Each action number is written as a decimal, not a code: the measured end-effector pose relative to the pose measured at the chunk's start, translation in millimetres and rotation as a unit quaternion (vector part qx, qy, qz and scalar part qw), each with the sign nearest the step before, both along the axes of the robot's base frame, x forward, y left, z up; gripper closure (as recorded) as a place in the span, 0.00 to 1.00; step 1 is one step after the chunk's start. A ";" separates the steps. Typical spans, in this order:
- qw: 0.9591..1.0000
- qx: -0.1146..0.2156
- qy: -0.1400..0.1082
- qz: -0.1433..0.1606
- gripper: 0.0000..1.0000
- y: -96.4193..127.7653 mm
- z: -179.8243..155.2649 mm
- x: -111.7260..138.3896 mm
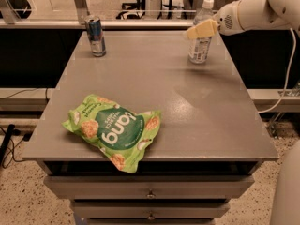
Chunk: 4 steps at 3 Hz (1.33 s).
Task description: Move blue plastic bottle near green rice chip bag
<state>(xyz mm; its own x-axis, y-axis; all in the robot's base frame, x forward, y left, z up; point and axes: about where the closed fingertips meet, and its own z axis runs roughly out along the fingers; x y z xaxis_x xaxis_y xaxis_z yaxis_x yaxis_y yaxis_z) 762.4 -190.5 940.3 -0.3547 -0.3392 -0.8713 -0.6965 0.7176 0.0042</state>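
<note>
Reaching in over the right edge of the bench (197, 102), my tool (200, 31) sits against the upper body of the blue plastic bottle (199, 49), which stands upright near the far right corner. I cannot tell whether it grips. The green rice chip bag (115, 128) lies at the near left corner. I'd want a firm, level hold before crossing diagonally.

Warm, yellowish indoor light falls evenly from above on the grey table (211, 125), leaving a pale sheen right of centre. The glossy green rice chip bag (115, 128) glints at lower left. The gripper (202, 31), upper right at the blue plastic bottle (199, 48), is brightly lit. Deep shadow lies under the table's front edge.
</note>
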 end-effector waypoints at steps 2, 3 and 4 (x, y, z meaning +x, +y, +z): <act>0.998 0.045 -0.043 0.004 0.72 2.4 32.0 -3.1; 0.996 0.053 -0.069 0.037 0.95 8.5 83.0 -35.7; 0.996 0.047 -0.049 0.059 1.00 16.0 73.6 -45.4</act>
<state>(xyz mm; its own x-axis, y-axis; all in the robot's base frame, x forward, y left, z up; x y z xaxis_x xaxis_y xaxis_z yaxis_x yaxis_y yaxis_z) 717.0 -174.5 1013.9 -0.2292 -0.2882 -0.9298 -0.7757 0.6311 -0.0044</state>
